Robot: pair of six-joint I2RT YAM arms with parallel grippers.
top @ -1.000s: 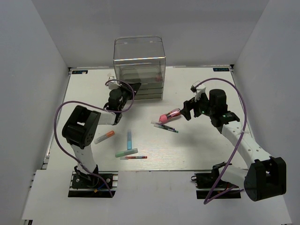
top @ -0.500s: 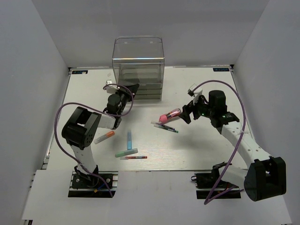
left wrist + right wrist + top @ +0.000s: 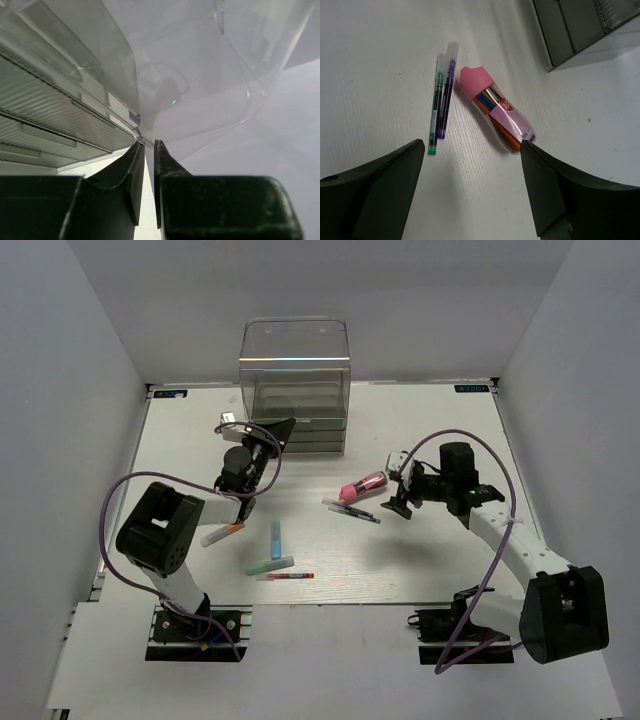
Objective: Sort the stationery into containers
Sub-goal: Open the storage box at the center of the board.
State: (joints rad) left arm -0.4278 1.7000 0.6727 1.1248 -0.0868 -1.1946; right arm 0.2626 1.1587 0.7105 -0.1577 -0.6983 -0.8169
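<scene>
pens (image 3: pixel 351 510) on table (image 3: pixel 440 560), before drawer box (image 3: pixel 295 370)

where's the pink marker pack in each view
Top external: pink pack right of centre, in front of the drawers.
Left wrist: not in it; only the drawers show.
Right wrist: centre, two thin pens to its left, drawers top right.
Shared landmark: the drawers.
</scene>
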